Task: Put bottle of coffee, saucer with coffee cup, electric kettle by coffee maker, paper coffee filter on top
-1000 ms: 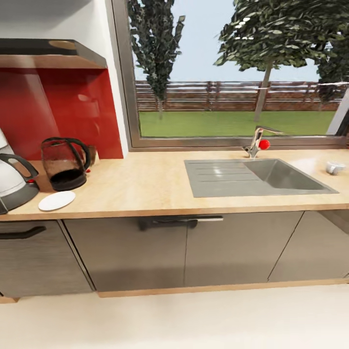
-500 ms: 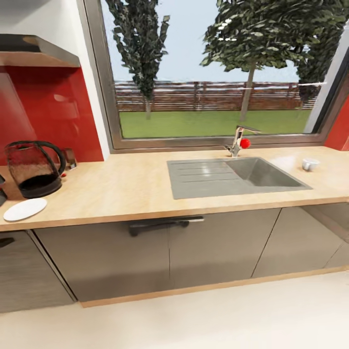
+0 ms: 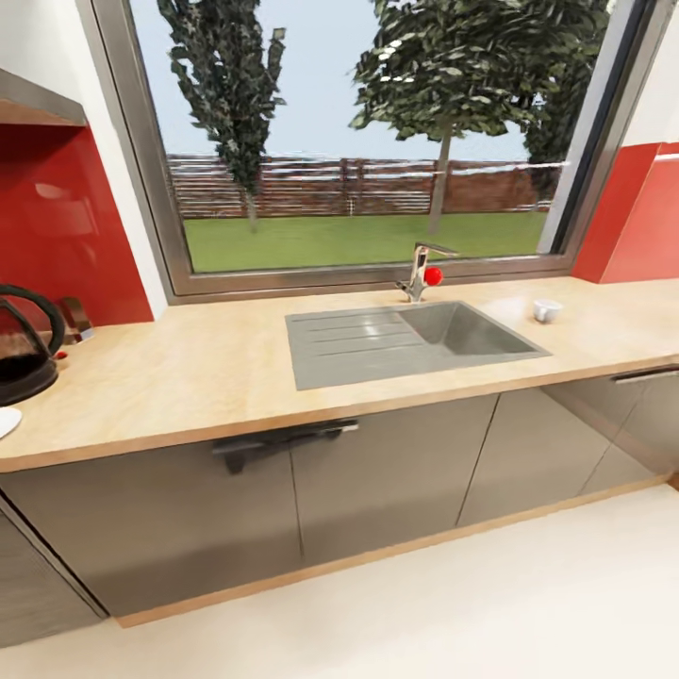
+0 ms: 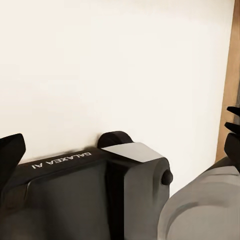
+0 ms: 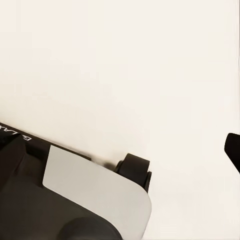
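Head view: the long light wood-grain table (image 3: pixel 189 377) runs across the picture above dark grey cabinet fronts (image 3: pixel 377 490) with a black bar handle (image 3: pixel 283 441). Set into the table is a grey steel sink (image 3: pixel 405 339) with a ribbed draining board, and behind it stands a chrome tap with a red knob (image 3: pixel 422 274). A small white coffee cup (image 3: pixel 546 309) stands on the table just beyond the sink's right end, near the window sill. At the far left edge, the clear glass electric kettle with black base and handle (image 3: pixel 24 354) stands on the table, cut off by the frame; a sliver of the flat white saucer (image 3: pixel 6 422) lies just in front of it. A corner of the glossy black shelf with a wooden underside (image 3: pixel 33 104) shows at the upper left above the red wall panel (image 3: pixel 57 226). A large window (image 3: pixel 358 141) shows trees, grass and a fence.

Left wrist view: the left tool's (image 4: pixel 125 145) dark fingertips show at the two edges, far apart, so it is spread, with pale floor (image 4: pixel 125 65) between them and the robot's black base below.

Right wrist view: one dark fingertip of the right tool (image 5: pixel 232 149) shows over pale floor; whether it is spread I cannot tell.
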